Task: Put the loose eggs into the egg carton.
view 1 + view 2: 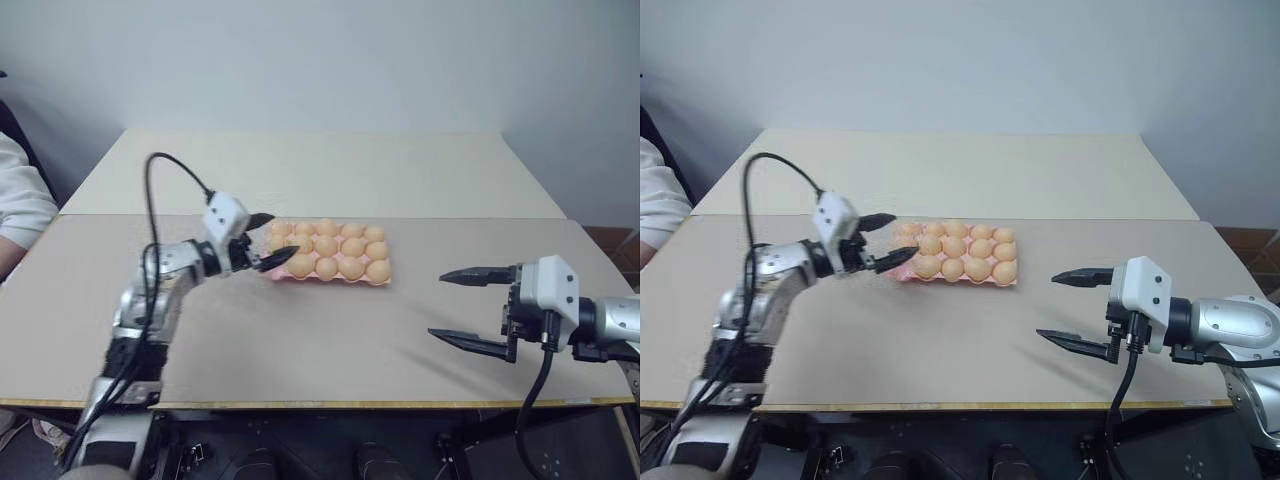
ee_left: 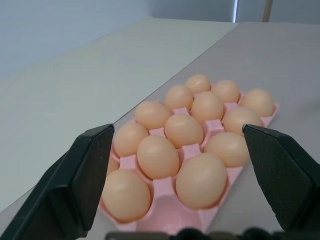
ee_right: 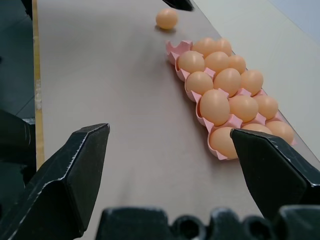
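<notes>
A pink moulded carton [image 1: 330, 262] sat mid-table, its cupped cells nearly all filled with smooth, pale orange-tan eggs. One loose egg [image 3: 166, 18] lay on the matte grey table [image 1: 300, 340], just off the carton's left end, seemingly beside an empty corner cell. The left gripper [image 1: 262, 243] hovered at that same end, black fingers spread wide, holding nothing. The right gripper [image 1: 462, 308] waited well right of the carton, also wide and empty. Best approach: straddle the round egg squarely, squeeze gently, then seat it in the free cell.
</notes>
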Controlling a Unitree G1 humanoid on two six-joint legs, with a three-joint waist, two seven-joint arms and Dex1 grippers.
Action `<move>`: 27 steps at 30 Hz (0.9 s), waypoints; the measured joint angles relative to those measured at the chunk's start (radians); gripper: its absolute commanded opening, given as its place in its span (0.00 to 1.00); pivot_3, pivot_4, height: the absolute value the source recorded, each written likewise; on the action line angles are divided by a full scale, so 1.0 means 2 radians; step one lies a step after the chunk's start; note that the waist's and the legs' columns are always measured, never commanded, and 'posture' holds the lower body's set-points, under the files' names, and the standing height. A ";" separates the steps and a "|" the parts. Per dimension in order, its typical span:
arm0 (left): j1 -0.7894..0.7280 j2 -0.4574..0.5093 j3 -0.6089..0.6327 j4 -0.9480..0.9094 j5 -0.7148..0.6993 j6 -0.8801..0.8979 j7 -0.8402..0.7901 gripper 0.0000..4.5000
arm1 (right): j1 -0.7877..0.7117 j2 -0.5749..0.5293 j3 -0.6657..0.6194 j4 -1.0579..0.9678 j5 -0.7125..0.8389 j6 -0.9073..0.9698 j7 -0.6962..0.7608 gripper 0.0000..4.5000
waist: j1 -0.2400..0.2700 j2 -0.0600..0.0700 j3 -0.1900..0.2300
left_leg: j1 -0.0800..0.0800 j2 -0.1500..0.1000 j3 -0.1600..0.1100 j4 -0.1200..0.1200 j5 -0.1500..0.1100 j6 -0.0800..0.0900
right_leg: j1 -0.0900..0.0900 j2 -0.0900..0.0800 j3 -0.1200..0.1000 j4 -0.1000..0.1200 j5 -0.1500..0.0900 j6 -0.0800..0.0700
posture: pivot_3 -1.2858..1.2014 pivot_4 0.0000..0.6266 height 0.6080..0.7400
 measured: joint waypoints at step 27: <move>0.350 0.108 0.284 -0.173 -0.140 0.084 -0.040 0.99 | -0.072 -0.001 0.027 0.080 -0.020 -0.006 0.028 1.00 | 0.003 0.000 0.000 | 0.001 0.000 0.001 -0.001 0.000 0.000 | 0.000 0.000 0.000 0.000 0.000 0.000 | 0.52 0.24 1.00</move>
